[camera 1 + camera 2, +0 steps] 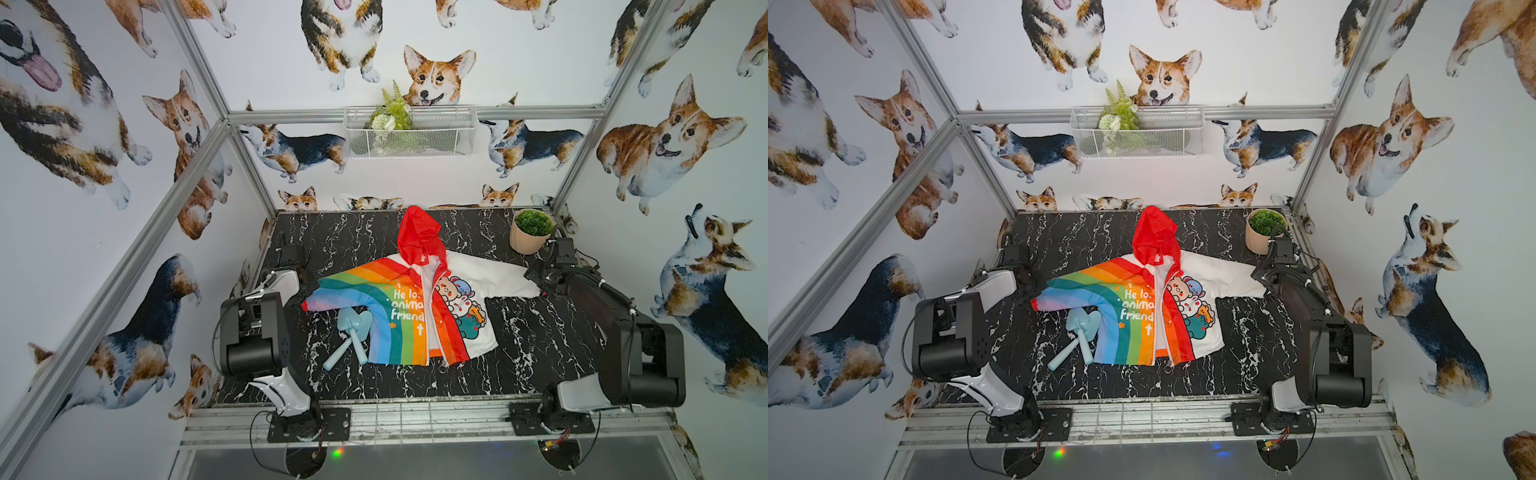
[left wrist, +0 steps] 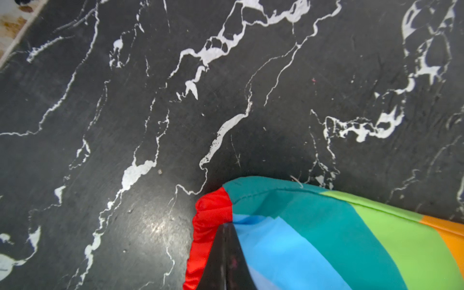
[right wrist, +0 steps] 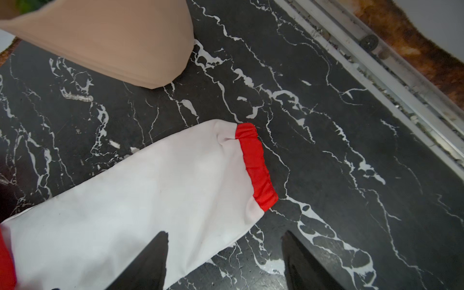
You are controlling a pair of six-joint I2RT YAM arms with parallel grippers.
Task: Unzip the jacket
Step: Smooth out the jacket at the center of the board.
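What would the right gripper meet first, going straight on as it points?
Likely the jacket's sleeve by its red cuff; depth is unclear, so perhaps the table beside it.

Both the left arm point(image 1: 254, 332) and right arm point(image 1: 640, 345) show boxy black housings, white shells, looping black cables point(image 1: 582, 272), screwed base plates point(image 1: 336, 419).

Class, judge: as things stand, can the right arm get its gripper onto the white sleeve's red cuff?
Probably yes. The right gripper is open just short of the red cuff, which lies flat on the table with nothing between; the plant pot stands off to one side.
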